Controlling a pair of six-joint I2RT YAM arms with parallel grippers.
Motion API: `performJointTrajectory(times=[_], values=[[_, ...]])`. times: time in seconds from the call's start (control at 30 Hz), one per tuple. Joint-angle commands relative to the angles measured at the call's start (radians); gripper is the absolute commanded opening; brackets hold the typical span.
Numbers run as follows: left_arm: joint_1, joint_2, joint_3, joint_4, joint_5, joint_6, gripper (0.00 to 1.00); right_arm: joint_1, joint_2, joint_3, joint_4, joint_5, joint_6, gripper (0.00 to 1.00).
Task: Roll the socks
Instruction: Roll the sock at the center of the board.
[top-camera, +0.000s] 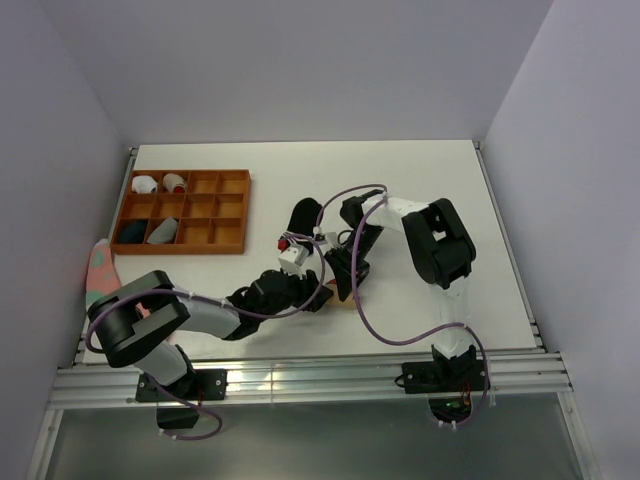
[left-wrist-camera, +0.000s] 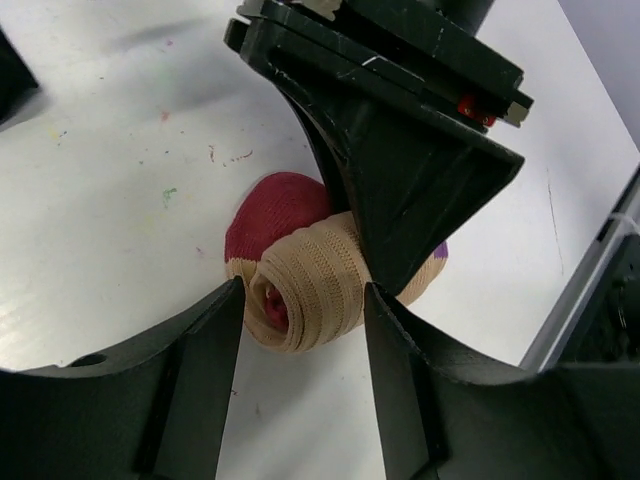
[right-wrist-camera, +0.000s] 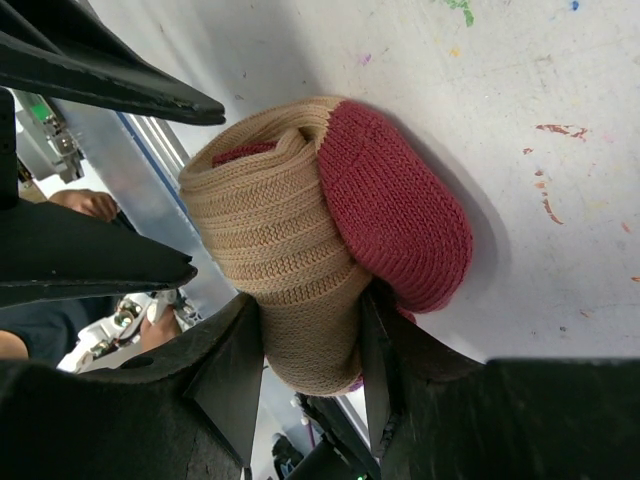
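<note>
A tan sock with a maroon toe (right-wrist-camera: 290, 230) is wound into a tight roll on the white table. My right gripper (right-wrist-camera: 310, 325) is shut on the roll, its fingers pressing the tan turns from both sides. In the left wrist view the same roll (left-wrist-camera: 310, 280) shows its spiral end, with the right gripper's finger (left-wrist-camera: 400, 170) coming down onto it from above. My left gripper (left-wrist-camera: 303, 300) is open, its two tips flanking the roll's end without squeezing it. From above, both grippers meet near the table's front middle (top-camera: 335, 285) and hide the sock. Another sock is in view.
A wooden tray with compartments (top-camera: 245, 210) stands at the back left and holds small rolled bundles (top-camera: 160, 184). A pink sock (top-camera: 100, 268) lies at the table's left edge. The metal front rail (top-camera: 300, 380) runs close in front of the grippers.
</note>
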Motion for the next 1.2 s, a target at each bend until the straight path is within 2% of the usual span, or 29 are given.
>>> performJointTrajectory(times=[0.0, 0.13, 0.43, 0.53, 0.63, 0.67, 0.73, 0.77, 0.8, 1.17], values=[[0.046, 0.014, 0.0, 0.06, 0.194, 0.072, 0.57, -0.001, 0.078, -0.014, 0.162, 0.272, -0.044, 0.15], [0.066, 0.066, 0.046, 0.028, 0.263, 0.085, 0.56, -0.003, 0.08, -0.005, 0.161, 0.279, -0.039, 0.15], [0.073, 0.157, 0.086, 0.053, 0.28, 0.059, 0.54, -0.001, 0.077, -0.008, 0.167, 0.293, -0.036, 0.15], [0.074, 0.186, 0.103, 0.033, 0.28, 0.049, 0.47, 0.003, 0.074, -0.008, 0.173, 0.301, -0.029, 0.17], [0.074, 0.206, 0.103, 0.031, 0.274, 0.035, 0.34, 0.005, 0.068, -0.008, 0.176, 0.304, -0.026, 0.18], [0.074, 0.209, 0.103, 0.025, 0.27, 0.029, 0.23, 0.005, 0.065, -0.01, 0.178, 0.305, -0.023, 0.19], [0.074, 0.223, 0.109, 0.002, 0.259, 0.023, 0.12, 0.007, 0.062, -0.01, 0.179, 0.313, -0.02, 0.22], [0.074, 0.23, 0.11, -0.005, 0.254, 0.021, 0.03, 0.007, 0.059, -0.01, 0.182, 0.316, -0.021, 0.24], [0.074, 0.235, 0.12, -0.019, 0.248, 0.019, 0.0, 0.007, 0.055, -0.011, 0.184, 0.316, -0.021, 0.25], [0.075, 0.289, 0.202, -0.254, 0.177, -0.013, 0.0, -0.006, -0.063, -0.066, 0.259, 0.333, -0.027, 0.48]])
